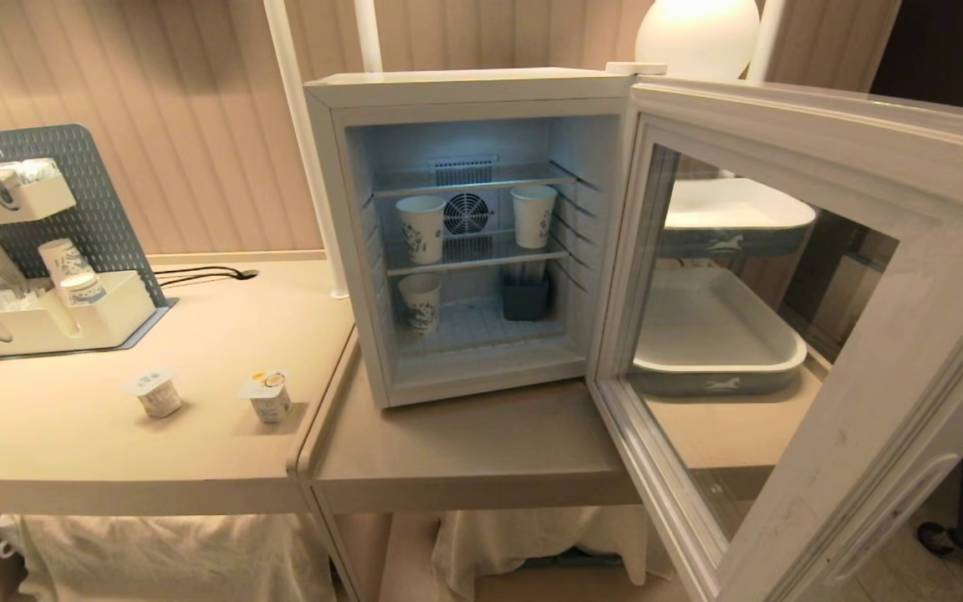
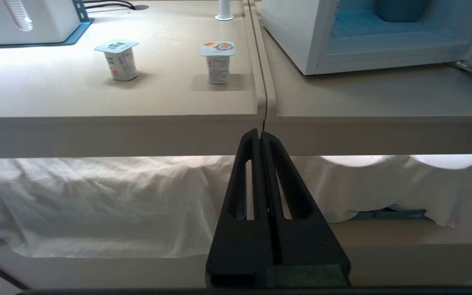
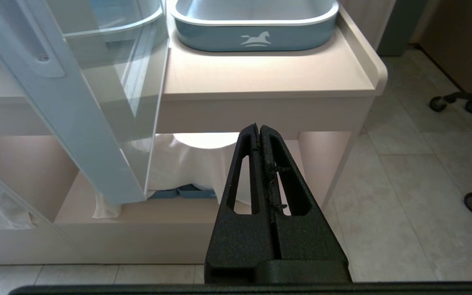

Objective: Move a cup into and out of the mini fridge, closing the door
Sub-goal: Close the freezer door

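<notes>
A: Head view first?
B: The mini fridge (image 1: 481, 234) sits on the counter (image 1: 465, 443), its door (image 1: 791, 334) swung wide to the right. Three paper cups stand inside: two on the middle shelf, one cup (image 1: 420, 303) on the floor. No arm shows; I judge work has already started, and a reach inside comes next.
A: Left wrist?
B: The left gripper (image 2: 260, 135) hangs below the counter edge, jaws pressed together, empty. Two yogurt pots (image 2: 217, 61) stand above. Fridge interior cut off.
A: Right wrist?
B: The right gripper (image 3: 259, 130) likewise closed, empty, beside the door's glass; a blue tray (image 3: 256, 39) behind.
</notes>
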Tool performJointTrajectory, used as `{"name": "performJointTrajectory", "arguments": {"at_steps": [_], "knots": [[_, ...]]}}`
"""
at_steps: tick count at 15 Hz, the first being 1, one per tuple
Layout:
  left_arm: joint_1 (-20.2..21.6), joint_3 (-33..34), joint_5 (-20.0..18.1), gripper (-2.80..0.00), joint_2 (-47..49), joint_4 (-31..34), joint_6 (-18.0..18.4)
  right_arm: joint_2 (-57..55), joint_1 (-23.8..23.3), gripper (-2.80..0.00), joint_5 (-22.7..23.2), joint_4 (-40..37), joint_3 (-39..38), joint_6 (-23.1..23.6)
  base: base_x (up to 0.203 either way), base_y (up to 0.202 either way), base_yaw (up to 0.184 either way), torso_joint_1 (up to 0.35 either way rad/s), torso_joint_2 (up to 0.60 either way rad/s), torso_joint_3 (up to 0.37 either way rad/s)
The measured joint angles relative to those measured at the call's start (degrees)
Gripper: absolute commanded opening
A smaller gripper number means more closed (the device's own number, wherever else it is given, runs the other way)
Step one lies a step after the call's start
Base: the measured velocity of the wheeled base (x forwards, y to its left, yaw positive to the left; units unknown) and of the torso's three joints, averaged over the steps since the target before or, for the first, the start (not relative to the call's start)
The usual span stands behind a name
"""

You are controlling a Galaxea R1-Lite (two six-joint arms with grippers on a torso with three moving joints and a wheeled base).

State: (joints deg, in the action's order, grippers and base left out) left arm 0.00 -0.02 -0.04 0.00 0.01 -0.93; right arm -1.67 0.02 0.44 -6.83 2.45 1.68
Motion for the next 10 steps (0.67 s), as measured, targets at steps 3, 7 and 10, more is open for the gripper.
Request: {"name": "performJointTrajectory", "arguments": {"at_steps": [3, 7, 10], "knots": [[0.0, 0.0, 0.0, -2.80, 0.0, 0.0, 0.0, 0.4, 0.0, -2.80, -0.2, 0.0, 0.7, -1.2, 0.000, 0.000, 0.000, 0.000, 0.00, 0.000], [0.1, 0.0, 0.0, -2.80, 0.0, 0.0, 0.0, -1.1, 0.1, -2.80, -1.9, -3.5, 16.3, -6.9, 0.000, 0.000, 0.000, 0.000, 0.00, 0.000], [0.1, 0.0, 0.0, -2.80, 0.0, 0.0, 0.0, -12.7, 1.5, -2.80, -9.1, -4.7, 26.9, -15.5, 0.000, 0.000, 0.000, 0.000, 0.00, 0.000]]}}
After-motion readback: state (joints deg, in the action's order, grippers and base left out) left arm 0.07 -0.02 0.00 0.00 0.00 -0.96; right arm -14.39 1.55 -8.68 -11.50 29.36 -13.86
